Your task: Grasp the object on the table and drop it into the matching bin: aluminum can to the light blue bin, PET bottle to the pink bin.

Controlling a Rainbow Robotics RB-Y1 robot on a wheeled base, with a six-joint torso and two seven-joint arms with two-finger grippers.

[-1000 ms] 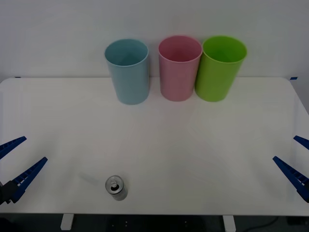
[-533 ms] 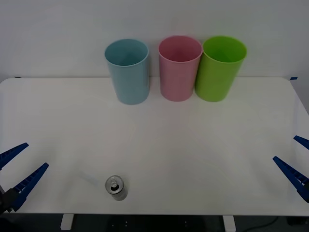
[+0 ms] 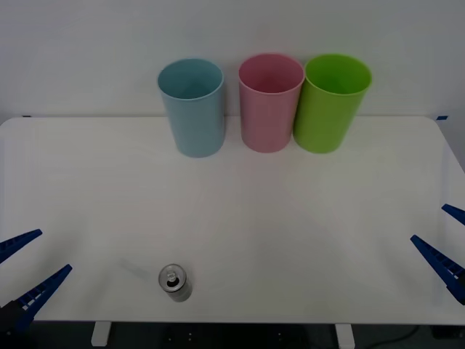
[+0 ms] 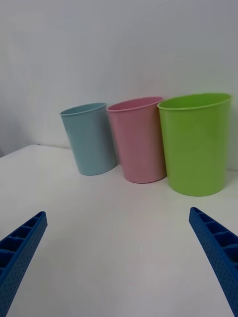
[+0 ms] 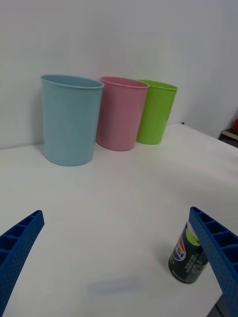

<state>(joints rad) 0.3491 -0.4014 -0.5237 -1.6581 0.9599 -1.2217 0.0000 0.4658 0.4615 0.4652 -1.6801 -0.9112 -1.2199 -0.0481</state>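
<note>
Nothing is done yet: the aluminum can (image 3: 175, 282) stands upright at the table's (image 3: 290, 240) lower-left edge, ungrasped. The left gripper (image 3: 27, 269), jaws spread, waits lower left; the right gripper (image 3: 445, 243) idles, spread. The light blue bin (image 3: 192, 107) stands upper centre.

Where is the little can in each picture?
Front view: aluminum can stands near the table's front edge, left of centre.
Left wrist view: can stands beside one blue finger.
Right wrist view: no can.
Shared landmark: the light blue bin.
</note>
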